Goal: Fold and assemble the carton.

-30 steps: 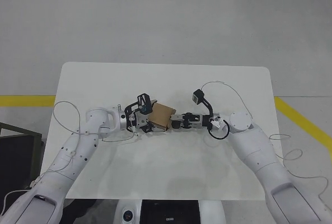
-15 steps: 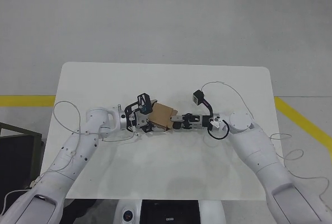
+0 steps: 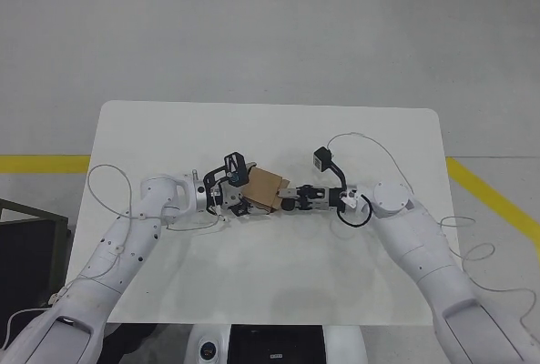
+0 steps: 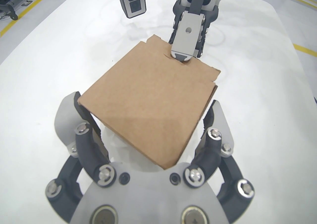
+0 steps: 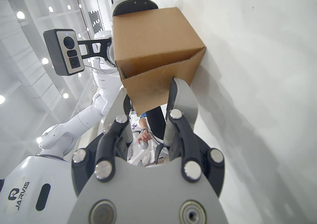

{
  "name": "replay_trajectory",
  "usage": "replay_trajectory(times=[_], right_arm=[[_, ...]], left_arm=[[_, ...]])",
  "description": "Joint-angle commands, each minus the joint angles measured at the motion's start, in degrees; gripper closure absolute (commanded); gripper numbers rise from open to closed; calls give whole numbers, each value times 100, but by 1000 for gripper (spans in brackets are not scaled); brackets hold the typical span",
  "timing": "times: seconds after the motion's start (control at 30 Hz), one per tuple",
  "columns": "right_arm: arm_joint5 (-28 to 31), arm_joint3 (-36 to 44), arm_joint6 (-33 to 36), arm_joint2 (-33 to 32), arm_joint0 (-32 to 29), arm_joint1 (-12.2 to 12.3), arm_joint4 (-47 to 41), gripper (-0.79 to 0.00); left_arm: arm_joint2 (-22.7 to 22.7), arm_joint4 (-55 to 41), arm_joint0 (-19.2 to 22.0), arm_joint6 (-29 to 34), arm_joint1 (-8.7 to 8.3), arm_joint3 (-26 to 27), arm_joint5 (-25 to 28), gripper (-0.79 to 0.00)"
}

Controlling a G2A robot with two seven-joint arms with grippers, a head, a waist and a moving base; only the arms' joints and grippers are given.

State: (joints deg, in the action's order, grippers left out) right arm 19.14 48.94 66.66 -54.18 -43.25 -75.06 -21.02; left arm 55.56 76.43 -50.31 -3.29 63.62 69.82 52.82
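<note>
where the two arms meet over the middle of the counter, one carton sits between them. the left arm comes in from the near left corner, bent at the elbow, with its forearm running toward the centre. the right arm comes in from the near right, also bent, its wrist pointing back at the left one. the count is two arms, two end effectors, one carton and one counter.

the left end effector is spread wide and clamps the carton from both sides. one finger sits against a corner and the other along an edge, while another corner of the box points into its palm. the right end effector has its fingers parted, with a clear gap between them. seen from the left wrist, one fingertip touches the carton's top edge, where the card is dented. seen from its own wrist, the other finger lies in front of the flap at the open end. i cannot make out that it pinches anything.

the carton is brown, set up as a box and turned askew to the counter's edges. its open end faces the right end effector. from above its top looks near square, so i cannot tell a long axis. i also cannot tell whether it rests on the counter.
</note>
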Motion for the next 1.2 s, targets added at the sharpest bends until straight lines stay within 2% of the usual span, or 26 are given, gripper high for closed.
replay_trajectory(times=[0.0,0.53,1.17], right_arm=[[-9,-5,0,22,21,-10,11,-259],[-9,-160,9,168,286,-101,93,-259],[-260,652,-17,-248,-80,129,367,-345]], left_arm=[[2,6,-2,-7,0,1,-2,-785],[21,13,-32,-1,-4,32,4,-785],[28,-20,-19,50,2,-5,12,-785]])
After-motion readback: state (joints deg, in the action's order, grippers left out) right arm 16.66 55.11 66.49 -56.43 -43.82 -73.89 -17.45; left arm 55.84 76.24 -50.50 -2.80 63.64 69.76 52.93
